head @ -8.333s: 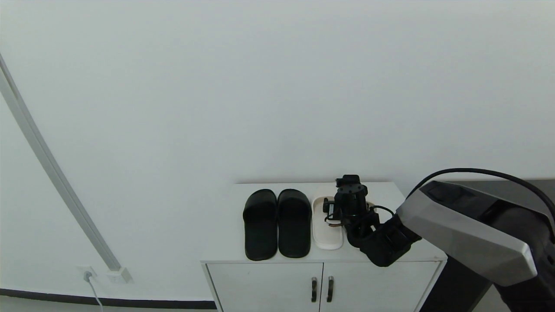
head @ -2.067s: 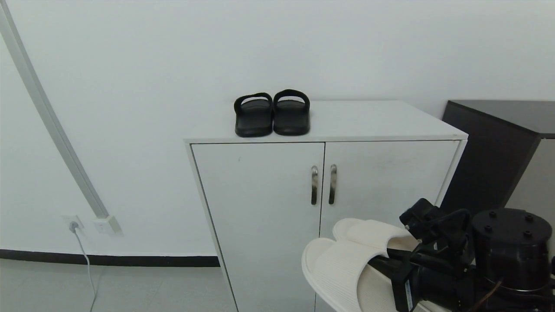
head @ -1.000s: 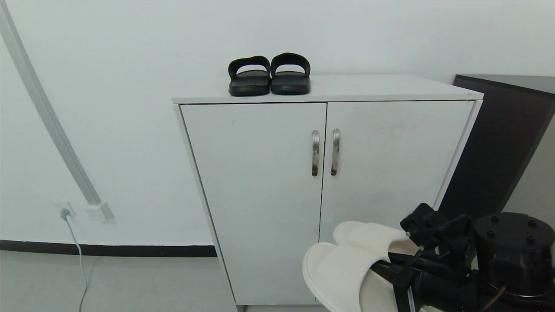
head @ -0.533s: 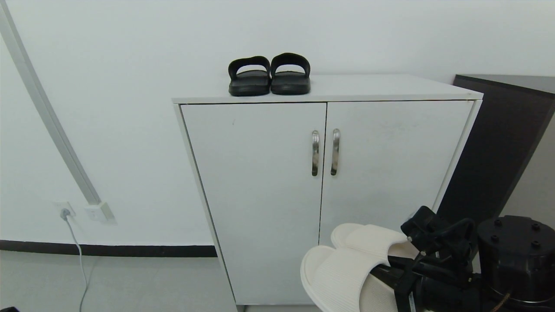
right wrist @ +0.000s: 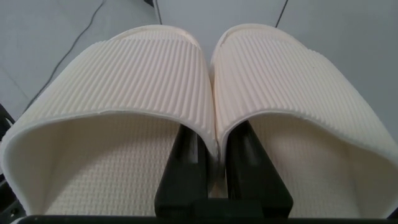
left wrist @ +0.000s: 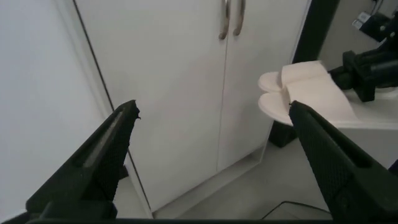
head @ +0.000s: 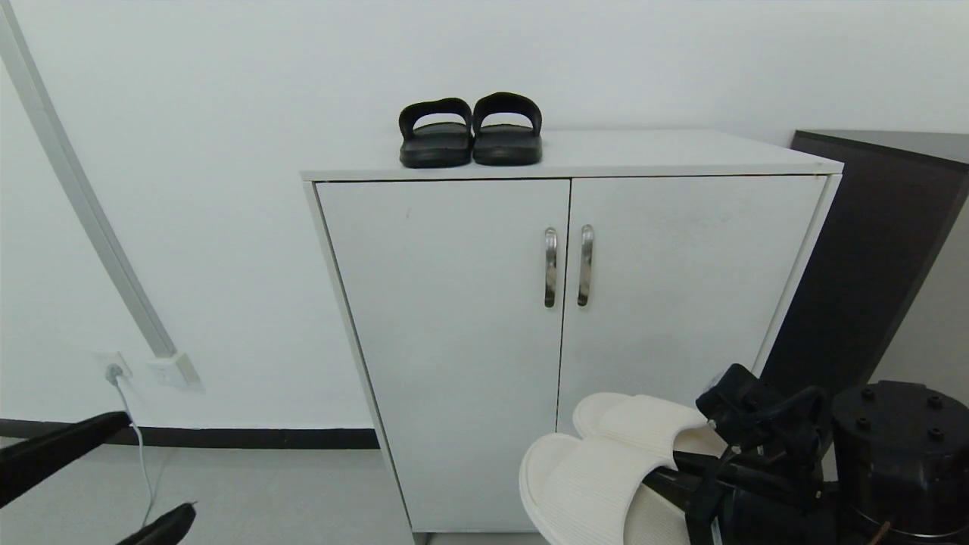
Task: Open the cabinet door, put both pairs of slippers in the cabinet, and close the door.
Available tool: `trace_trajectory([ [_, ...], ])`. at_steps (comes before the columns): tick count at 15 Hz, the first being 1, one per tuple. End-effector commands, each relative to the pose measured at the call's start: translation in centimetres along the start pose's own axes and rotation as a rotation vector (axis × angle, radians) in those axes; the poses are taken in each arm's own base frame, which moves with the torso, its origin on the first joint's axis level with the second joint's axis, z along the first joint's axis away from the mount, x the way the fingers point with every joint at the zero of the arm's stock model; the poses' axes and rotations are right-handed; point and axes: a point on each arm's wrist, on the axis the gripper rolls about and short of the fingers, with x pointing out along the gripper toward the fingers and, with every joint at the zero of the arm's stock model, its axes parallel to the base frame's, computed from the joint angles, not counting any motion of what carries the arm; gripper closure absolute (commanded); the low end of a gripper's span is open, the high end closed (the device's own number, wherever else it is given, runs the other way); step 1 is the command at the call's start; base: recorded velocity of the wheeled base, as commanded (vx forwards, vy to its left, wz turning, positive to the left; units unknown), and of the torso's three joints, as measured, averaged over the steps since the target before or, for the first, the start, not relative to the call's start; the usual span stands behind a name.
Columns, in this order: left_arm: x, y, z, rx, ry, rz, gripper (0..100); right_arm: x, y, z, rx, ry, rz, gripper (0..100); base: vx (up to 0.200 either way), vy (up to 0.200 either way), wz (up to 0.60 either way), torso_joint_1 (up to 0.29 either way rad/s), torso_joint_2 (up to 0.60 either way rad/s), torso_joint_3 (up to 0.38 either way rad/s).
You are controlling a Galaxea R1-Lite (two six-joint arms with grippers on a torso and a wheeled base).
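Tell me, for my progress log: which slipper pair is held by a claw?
The cream pair, clamped in the right claw; the black pair sits untouched on the cabinet top.

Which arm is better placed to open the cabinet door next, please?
Probably the left. The left gripper is open and empty, facing the closed cabinet doors and their handles. The right gripper is shut on the white slippers, so it cannot grasp a handle without setting them down.
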Motion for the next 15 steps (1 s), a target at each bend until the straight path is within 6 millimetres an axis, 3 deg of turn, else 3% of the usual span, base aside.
trace_trajectory([
  [1, 3.0, 0.8, 1.5, -0.009, 0.040, -0.071, 0, -0.1, 0.0, -0.1, 0.000, 0.003, 0.003, 100, 0.000, 0.000, 0.00, 0.000, 0.00, 0.000],
  [3, 4.9, 0.6, 2.6, -0.006, 0.059, -0.107, 0, -0.1, 0.1, -0.2, -0.002, 0.009, 0.012, 100, 0.000, 0.000, 0.00, 0.000, 0.00, 0.000],
  [6, 9.6, -0.5, 5.2, 0.025, 0.054, -0.128, 0, 0.2, 0.2, -0.5, -0.002, 0.025, 0.014, 100, 0.000, 0.000, 0.00, 0.000, 0.00, 0.000],
  [7, 12.2, -1.6, 5.9, 0.032, 0.068, -0.097, 0, 0.2, 0.2, -0.4, -0.002, 0.022, 0.014, 100, 0.000, 0.000, 0.00, 0.000, 0.00, 0.000],
  [12, 20.6, -5.4, 6.4, 0.016, -0.007, -0.317, 0, 0.3, 0.2, -0.3, -0.001, 0.019, 0.013, 100, 0.000, 0.000, 0.00, 0.000, 0.00, 0.000],
  [15, 23.6, -7.0, 7.2, 0.017, -0.025, -0.371, 0, 0.3, 0.2, -0.3, -0.001, 0.019, 0.013, 100, 0.000, 0.000, 0.00, 0.000, 0.00, 0.000],
])
